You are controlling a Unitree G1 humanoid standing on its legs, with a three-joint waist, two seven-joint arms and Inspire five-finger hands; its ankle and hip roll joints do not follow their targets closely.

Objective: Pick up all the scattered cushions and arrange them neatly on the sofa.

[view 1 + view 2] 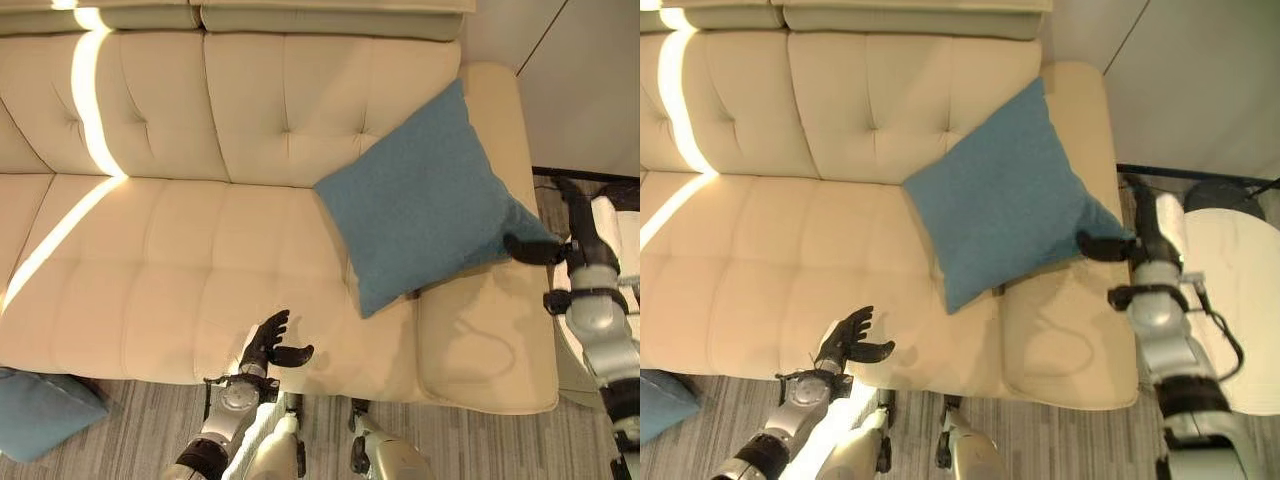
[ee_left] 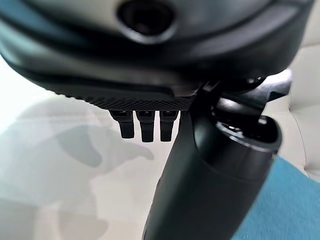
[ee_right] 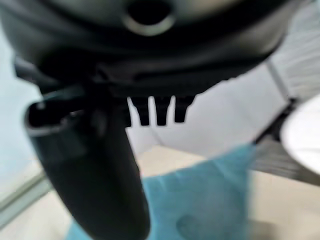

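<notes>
A blue cushion [image 1: 425,205] leans on the cream sofa [image 1: 150,260], propped between the backrest and the right armrest [image 1: 490,340]. My right hand [image 1: 535,248] is at the cushion's right corner, over the armrest. Its thumb hovers over that corner and its fingers [image 3: 156,111] are straight, so the hand is open. A second blue cushion [image 1: 40,412] lies on the floor at the sofa's front left. My left hand [image 1: 268,345] hovers over the seat's front edge, open and holding nothing, its fingers [image 2: 142,125] relaxed.
The sofa's seat to the left of the cushion is bare, with a bright strip of sunlight [image 1: 88,110] across it. A white round table [image 1: 1240,290] stands right of the armrest. Grey striped flooring [image 1: 120,440] runs along the sofa's front.
</notes>
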